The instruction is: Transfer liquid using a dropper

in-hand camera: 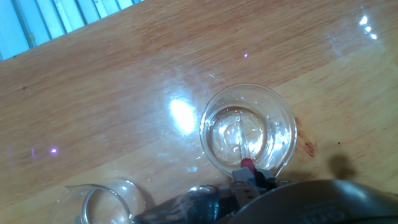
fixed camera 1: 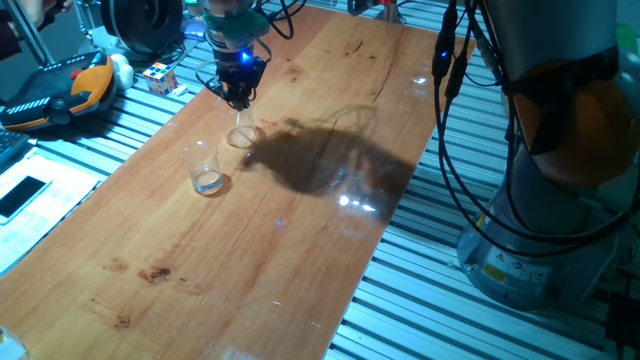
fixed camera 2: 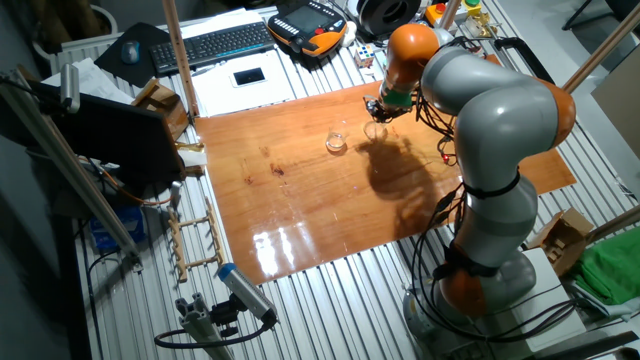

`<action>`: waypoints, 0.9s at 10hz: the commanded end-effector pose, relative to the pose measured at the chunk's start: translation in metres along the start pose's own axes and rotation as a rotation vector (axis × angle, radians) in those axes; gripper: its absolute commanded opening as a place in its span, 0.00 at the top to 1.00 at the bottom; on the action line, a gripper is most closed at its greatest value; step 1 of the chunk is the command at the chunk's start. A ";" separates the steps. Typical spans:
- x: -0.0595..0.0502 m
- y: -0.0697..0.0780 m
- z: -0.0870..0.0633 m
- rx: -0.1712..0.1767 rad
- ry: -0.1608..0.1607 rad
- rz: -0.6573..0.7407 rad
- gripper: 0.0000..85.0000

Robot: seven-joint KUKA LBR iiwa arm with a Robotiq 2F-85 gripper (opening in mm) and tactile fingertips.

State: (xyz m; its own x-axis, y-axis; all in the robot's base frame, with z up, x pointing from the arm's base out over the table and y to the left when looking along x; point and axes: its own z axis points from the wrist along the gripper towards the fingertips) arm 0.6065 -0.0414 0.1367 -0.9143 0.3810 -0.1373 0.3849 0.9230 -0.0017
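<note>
Dropper [in-hand camera: 241, 144] is dipping its clear tip into the glass [in-hand camera: 249, 127] under the gripper [in-hand camera: 249, 180], which is closed on its pink end; judging by this, it is drawing or releasing liquid [in-hand camera: 233, 134], and next needs a straight lift.

Hand [fixed camera 2: 378, 110] above one glass [fixed camera 2: 375, 131], second glass [fixed camera 2: 336, 142] beside

i see a clear dropper [in-hand camera: 244, 144] with a red end, clear glass [fixed camera 1: 205, 167], orange-brown grained worktop [fixed camera 1: 250, 250].
</note>
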 end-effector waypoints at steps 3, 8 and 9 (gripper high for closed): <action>0.000 0.000 0.000 -0.001 0.001 -0.003 0.95; 0.000 -0.001 -0.002 0.004 -0.002 -0.001 0.89; 0.000 -0.001 -0.003 0.004 -0.003 -0.001 0.89</action>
State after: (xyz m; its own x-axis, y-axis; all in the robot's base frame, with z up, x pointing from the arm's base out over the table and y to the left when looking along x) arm 0.6052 -0.0422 0.1397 -0.9142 0.3802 -0.1403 0.3847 0.9230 -0.0056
